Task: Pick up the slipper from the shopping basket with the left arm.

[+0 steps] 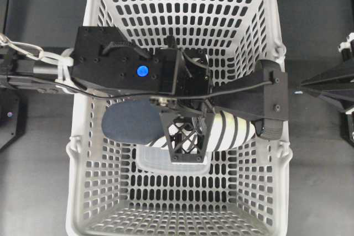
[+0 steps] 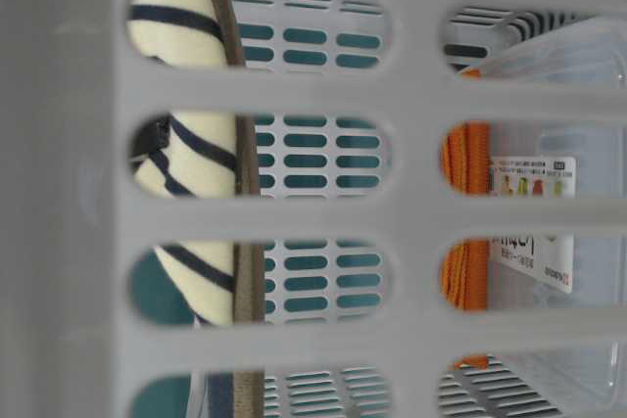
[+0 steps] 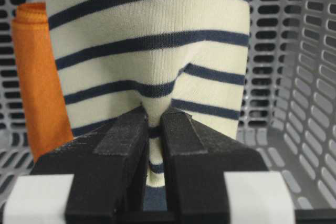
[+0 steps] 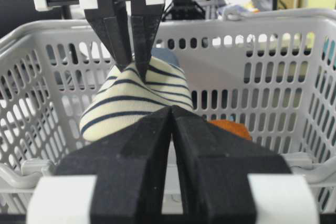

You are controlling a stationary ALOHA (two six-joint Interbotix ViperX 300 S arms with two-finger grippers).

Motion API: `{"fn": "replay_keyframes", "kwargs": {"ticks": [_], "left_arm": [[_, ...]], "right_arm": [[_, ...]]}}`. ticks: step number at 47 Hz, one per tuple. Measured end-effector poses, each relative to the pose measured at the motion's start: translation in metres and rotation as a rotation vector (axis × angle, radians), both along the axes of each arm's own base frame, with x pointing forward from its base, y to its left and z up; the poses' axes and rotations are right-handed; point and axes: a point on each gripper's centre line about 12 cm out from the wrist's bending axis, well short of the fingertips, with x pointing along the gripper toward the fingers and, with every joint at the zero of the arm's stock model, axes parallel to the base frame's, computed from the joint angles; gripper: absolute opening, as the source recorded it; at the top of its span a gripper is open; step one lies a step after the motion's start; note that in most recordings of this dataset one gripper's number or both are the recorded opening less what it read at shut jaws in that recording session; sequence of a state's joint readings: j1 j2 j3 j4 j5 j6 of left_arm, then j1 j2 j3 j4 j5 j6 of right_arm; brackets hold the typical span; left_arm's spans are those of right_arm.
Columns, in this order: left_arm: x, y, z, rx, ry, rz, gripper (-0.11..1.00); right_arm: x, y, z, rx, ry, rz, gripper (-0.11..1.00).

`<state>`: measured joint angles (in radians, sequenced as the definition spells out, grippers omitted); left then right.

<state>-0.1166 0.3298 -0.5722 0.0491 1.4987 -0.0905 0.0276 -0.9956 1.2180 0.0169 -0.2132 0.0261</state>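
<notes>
We record one left gripper, black, with lattice-patterned frame, reaching over the shopping basket from the left of the overhead view, its jaws clamped tight on a pinched fold of the slipper. The slipper hangs from that pinch: cream upper with navy stripes spreads out just beyond the fingertips in the left wrist view, and in the overhead view its dark navy insole lies to the left of the gripper frame while the striped toe shows to the right of it. In the right wrist view the pinched fabric peaks directly under the two finger points, the slipper raised near the basket's rim. Item two, a folded orange cloth, stands in the basket to the left of the gripper in the wrist view, beside the slipper. Item three, the right gripper, sits outside the basket at its near wall, jaws pressed together with nothing between them.
</notes>
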Motion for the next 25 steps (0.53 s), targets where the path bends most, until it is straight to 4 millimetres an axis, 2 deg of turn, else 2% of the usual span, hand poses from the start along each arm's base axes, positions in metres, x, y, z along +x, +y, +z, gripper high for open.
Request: {"fn": "replay_keyframes", "kwargs": {"ticks": [25], "left_arm": [[-0.0008, -0.0006, -0.0017, 0.003, 0.009, -0.007, 0.06]], "right_arm": [[-0.0001, 0.0, -0.0006, 0.001, 0.002, 0.0, 0.0]]}}
